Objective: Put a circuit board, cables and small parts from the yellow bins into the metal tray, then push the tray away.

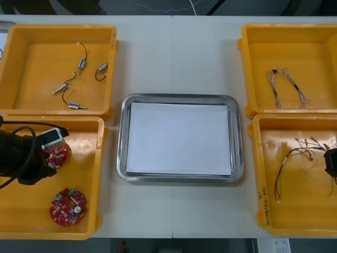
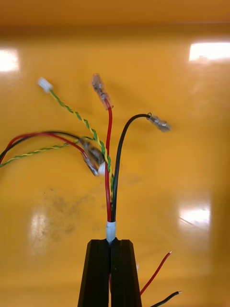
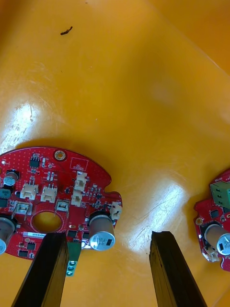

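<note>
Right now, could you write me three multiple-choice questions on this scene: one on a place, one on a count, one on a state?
1. Where are the round red circuit boards? A. metal tray B. near left yellow bin C. near right yellow bin
2. How many boards are there? A. one B. two C. four
3. The right gripper is: A. open B. shut on nothing C. shut on the red and black cable

Answers: 1 B, both lie there, one by the open left gripper; the metal tray holds none. 2 B, two show in that bin. 3 C, in the near right yellow bin its fingers pinch the cable.
</note>
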